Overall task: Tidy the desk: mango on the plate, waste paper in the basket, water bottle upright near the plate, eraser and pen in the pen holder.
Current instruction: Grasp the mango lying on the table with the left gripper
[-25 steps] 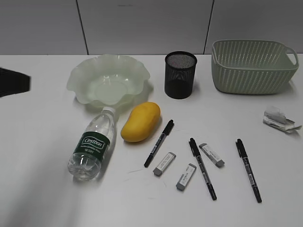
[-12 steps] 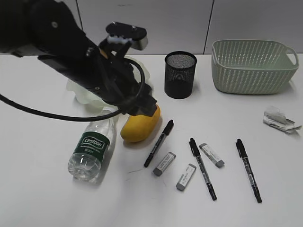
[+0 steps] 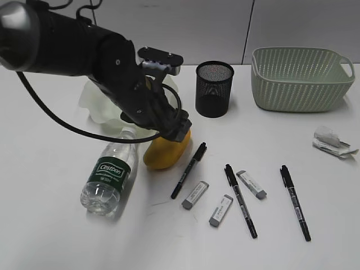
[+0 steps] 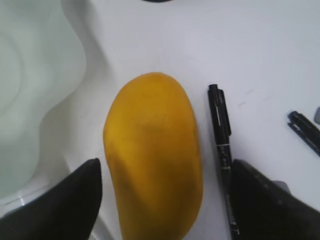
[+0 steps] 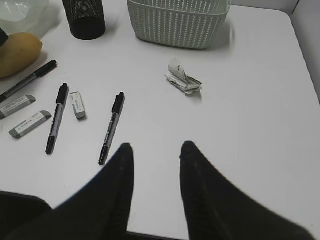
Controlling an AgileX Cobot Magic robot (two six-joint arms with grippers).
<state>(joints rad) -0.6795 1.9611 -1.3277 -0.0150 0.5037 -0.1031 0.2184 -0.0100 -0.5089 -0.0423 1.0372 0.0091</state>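
Half the plate (image 3: pixel 93 98) hidden behind left arm | left gripper (image 4: pixel 160 200) spread wide astride mango (image 4: pixel 152 155) | right gripper (image 5: pixel 155 150) parted over bare desk (image 5: pixel 250 125)

Left arm (image 3: pixel 84 50): glossy black rounded housings, chunky links, grey sheen on the shoulder end at far left. Black cable (image 3: pixel 67 126) loops loose under it, more thin black leads at the top. Black box-shaped camera block (image 3: pixel 161 58) on the wrist with silver edge. Left gripper (image 4: pixel 162 200): matte black wedge fingers (image 4: pixel 65 205). Right gripper (image 5: pixel 155 192): two matte black tapered fingers (image 5: pixel 112 195), rounded tips, no markings visible.
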